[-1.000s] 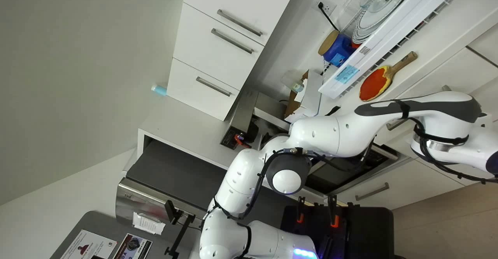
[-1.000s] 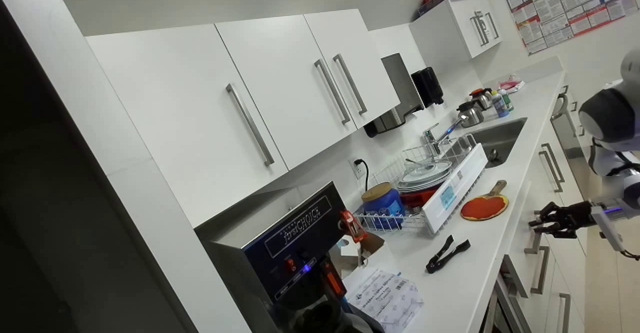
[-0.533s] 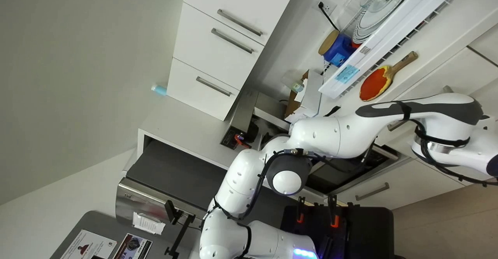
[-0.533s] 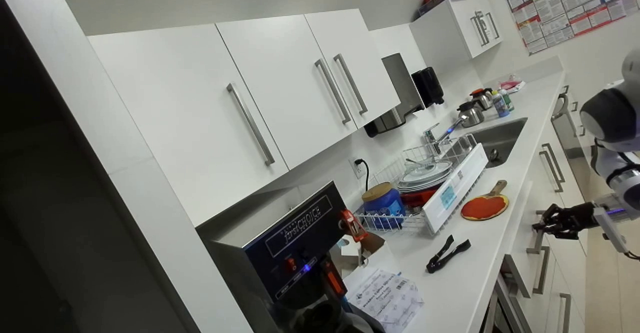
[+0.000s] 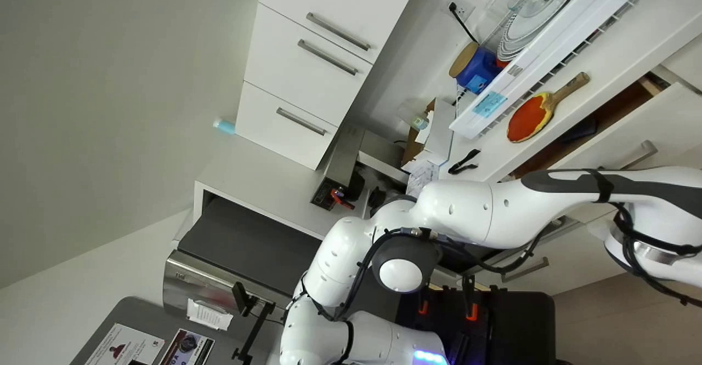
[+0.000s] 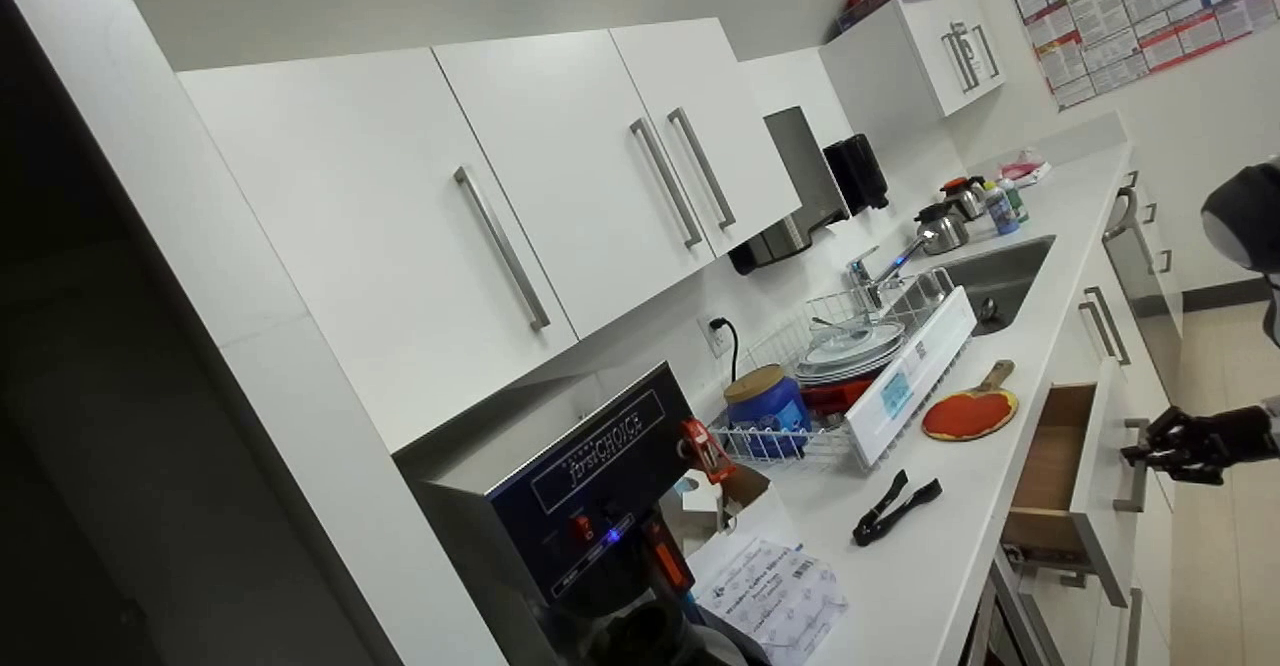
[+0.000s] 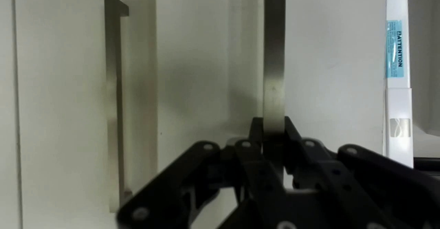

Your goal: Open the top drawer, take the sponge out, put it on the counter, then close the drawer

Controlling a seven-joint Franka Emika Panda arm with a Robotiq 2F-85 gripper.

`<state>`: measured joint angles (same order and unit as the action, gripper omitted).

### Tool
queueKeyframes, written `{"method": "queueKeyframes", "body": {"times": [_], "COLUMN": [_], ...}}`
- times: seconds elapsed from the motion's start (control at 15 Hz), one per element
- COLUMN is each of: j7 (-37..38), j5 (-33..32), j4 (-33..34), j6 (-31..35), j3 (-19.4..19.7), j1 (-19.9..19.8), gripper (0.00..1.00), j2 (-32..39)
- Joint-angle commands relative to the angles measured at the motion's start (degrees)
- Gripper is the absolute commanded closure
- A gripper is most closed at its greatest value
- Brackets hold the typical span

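Note:
The top drawer (image 6: 1108, 491) is pulled out from under the counter (image 6: 900, 596); its tan wood inside shows in both exterior views. Its white front also shows in an exterior view (image 5: 658, 115) and in the wrist view (image 7: 333, 60). My gripper (image 7: 273, 127) is shut on the drawer's silver bar handle (image 7: 274, 91), one finger on each side of the bar. The gripper also shows in an exterior view (image 6: 1135, 454). A dark item (image 5: 578, 129) lies inside the drawer. It may be the blue sponge, in shadow.
On the counter lie a red and yellow paddle (image 6: 968, 414) and black tongs (image 6: 890, 514). A dish rack with a white panel (image 6: 910, 381) and a blue container (image 6: 768, 414) stand behind. A lower front has a bar handle (image 7: 111, 101) left of the held one.
The gripper's fingers have closed on the handle. The arm has moved away from the counter, and the top drawer has gone from shut to pulled out.

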<state>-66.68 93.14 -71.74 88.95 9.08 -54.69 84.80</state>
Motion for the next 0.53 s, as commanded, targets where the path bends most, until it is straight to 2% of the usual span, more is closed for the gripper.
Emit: {"method": "queueKeyframes", "body": {"times": [0.0, 0.4, 0.47], "j7": [2.07, 0.99, 0.91], "j5": [0.61, -1.89, -4.05], "j4": [-0.28, -1.06, -0.87], "j6": [0.13, -2.52, -1.75], "j3": [1.88, 5.22, 3.93], "j1": [-4.36, -9.18, -11.32], "gripper": [0.96, 0.96, 0.96], "j2": [-0.01, -0.19, -0.26]}}
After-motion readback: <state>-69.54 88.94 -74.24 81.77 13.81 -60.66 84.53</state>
